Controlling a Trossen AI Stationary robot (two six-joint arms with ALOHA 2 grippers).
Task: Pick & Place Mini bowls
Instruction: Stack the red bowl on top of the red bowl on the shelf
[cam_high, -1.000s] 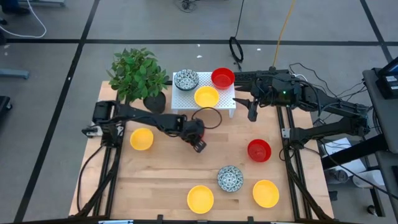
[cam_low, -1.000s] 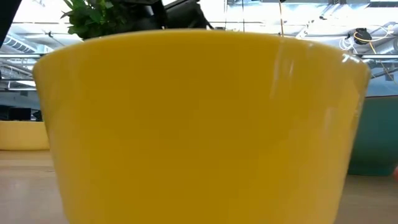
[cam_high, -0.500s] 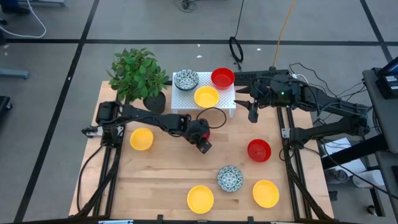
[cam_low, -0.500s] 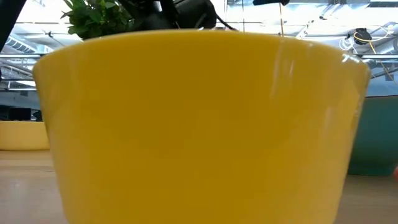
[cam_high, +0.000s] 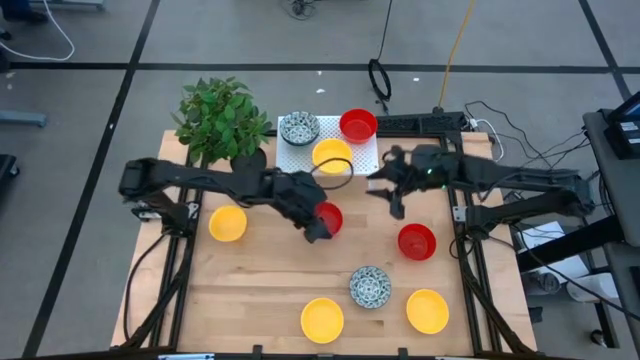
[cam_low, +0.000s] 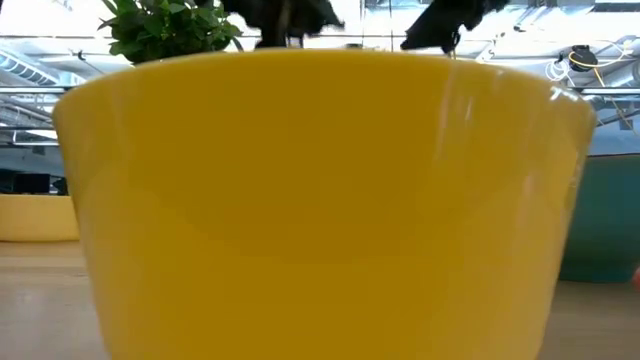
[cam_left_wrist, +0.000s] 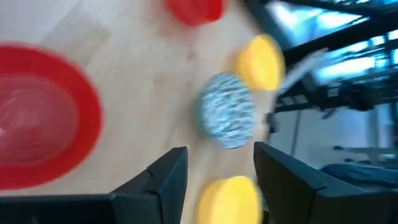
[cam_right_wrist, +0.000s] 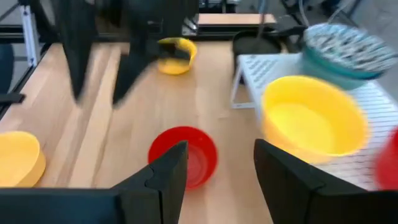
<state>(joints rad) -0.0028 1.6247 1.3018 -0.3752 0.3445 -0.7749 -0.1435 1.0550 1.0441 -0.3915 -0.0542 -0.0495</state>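
High view: glossy red mini bowl (cam_high: 328, 217) sits mid-worktop beside the left hand (cam_high: 314, 228), fingers spread, empty; right hand (cam_high: 392, 203), also spread, hovers near. Both arms crowding it could collide.

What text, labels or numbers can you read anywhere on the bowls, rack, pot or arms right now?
None readable in any view.
Mini bowls: plain glaze or speckled pattern, no lettering.
White rack: only perforations.
Plant pot: plain black.
Left gripper and right gripper: any markings too blurred to tell.
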